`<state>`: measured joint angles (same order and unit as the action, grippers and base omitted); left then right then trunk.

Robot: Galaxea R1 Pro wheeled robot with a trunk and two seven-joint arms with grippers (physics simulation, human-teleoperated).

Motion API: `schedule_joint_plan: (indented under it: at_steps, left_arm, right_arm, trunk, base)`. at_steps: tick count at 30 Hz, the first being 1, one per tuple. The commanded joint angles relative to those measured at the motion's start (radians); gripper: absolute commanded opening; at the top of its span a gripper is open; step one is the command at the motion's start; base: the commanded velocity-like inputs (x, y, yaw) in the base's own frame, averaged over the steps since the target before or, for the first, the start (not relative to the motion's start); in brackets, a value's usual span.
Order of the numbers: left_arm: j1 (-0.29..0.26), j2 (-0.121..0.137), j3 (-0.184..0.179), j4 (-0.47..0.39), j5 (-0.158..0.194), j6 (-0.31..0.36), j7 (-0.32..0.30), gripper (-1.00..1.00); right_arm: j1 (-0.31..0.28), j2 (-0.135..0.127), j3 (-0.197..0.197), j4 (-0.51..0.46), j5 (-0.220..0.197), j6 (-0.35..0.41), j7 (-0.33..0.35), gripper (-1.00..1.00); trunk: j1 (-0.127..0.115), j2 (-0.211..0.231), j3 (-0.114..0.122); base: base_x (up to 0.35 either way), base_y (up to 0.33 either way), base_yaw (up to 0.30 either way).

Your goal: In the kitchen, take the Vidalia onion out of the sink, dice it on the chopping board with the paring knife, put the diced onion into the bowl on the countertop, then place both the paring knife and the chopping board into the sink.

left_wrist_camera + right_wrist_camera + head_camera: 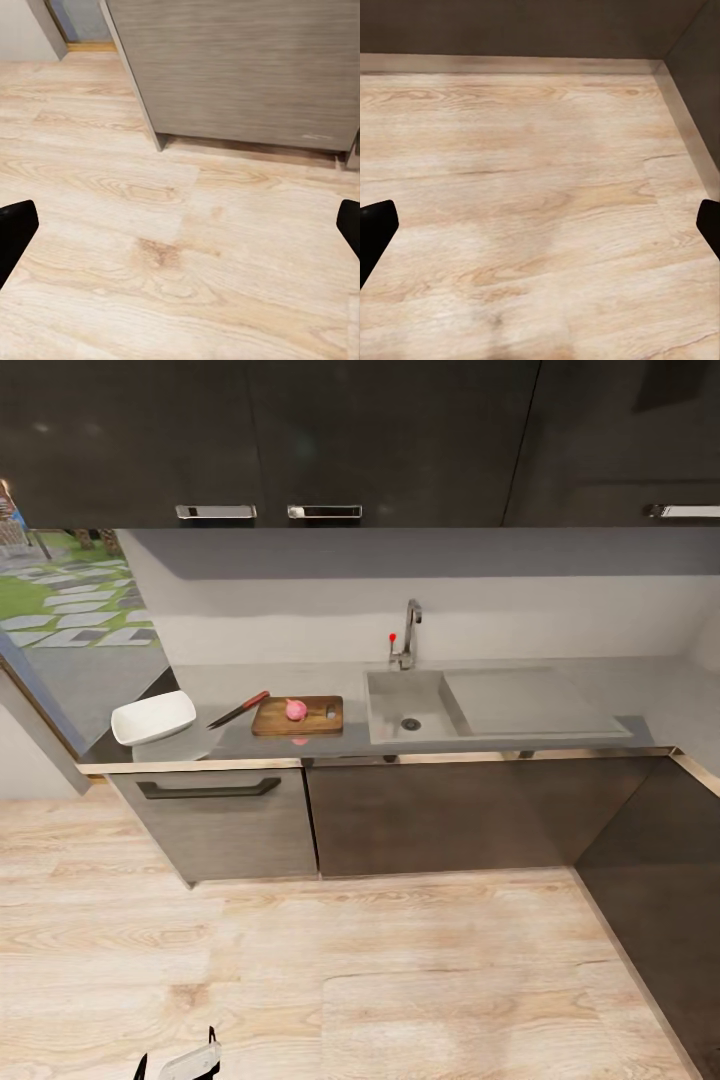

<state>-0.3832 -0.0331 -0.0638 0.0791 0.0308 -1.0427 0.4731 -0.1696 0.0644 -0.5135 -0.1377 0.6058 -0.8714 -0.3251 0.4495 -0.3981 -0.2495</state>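
Note:
The pinkish Vidalia onion (296, 709) rests on the brown chopping board (298, 715), which lies on the grey countertop (215, 690) just left of the sink (432, 732). The red-handled paring knife (238, 710) lies slanted on the counter between the board and the white bowl (153, 718). The sink basin holds nothing. My left gripper (180, 232) is open over the wooden floor, far from the counter. My right gripper (540, 229) is open too, also above bare floor.
Dark base cabinets (420, 815) run under the counter and turn along the right wall (660, 900). A chrome tap (408, 632) with a red knob stands behind the basin. Wall cabinets (360, 440) hang above. Light wooden floor (380, 980) stretches between me and the cabinets.

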Motion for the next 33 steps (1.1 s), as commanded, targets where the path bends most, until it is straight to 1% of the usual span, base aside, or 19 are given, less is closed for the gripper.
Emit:
schedule_joint_plan:
  at_steps: [1, 5, 14, 21, 27, 33]
  left_arm:
    - [-0.002, -0.001, -0.007, 0.004, 0.003, -0.004, 0.004, 1.0]
    - [-0.002, -0.001, -0.007, 0.003, 0.003, -0.001, 0.005, 1.0]
    - [-0.002, 0.0, -0.007, 0.002, 0.003, 0.0, 0.005, 1.0]
    - [-0.002, 0.001, -0.007, 0.003, 0.003, 0.0, 0.005, 1.0]
    - [-0.002, 0.001, -0.007, 0.003, 0.003, 0.0, 0.005, 1.0]
    - [-0.002, 0.001, -0.007, 0.003, 0.003, 0.001, 0.005, 1.0]
  right_arm:
    - [-0.001, 0.0, -0.005, 0.0, 0.011, -0.001, -0.007, 1.0]
    - [-0.001, 0.001, -0.005, 0.0, 0.01, -0.001, -0.009, 1.0]
    - [-0.001, 0.003, -0.009, 0.0, 0.008, -0.002, -0.012, 1.0]
    - [-0.001, 0.003, -0.01, 0.0, 0.008, -0.001, -0.012, 1.0]
    - [-0.001, 0.003, -0.01, 0.0, 0.008, -0.001, -0.012, 1.0]
    - [-0.001, 0.003, -0.01, 0.0, 0.008, -0.001, -0.012, 1.0]
  trunk:
    - [0.001, -0.002, -0.002]
    - [0.001, -0.002, -0.002]
    - [0.001, -0.002, -0.002]
    - [0.001, -0.002, -0.008]
    - [0.001, -0.002, -0.013]
    - [0.001, -0.002, -0.014]
  base:
    - [0.0, 0.0, 0.0]
    - [0.0, 0.086, 0.0]
    - [0.002, 0.285, 0.01]
    - [0.135, 0.257, 0.208]
    - [0.063, 0.072, 0.219]
    - [0.007, 0.007, 0.053]
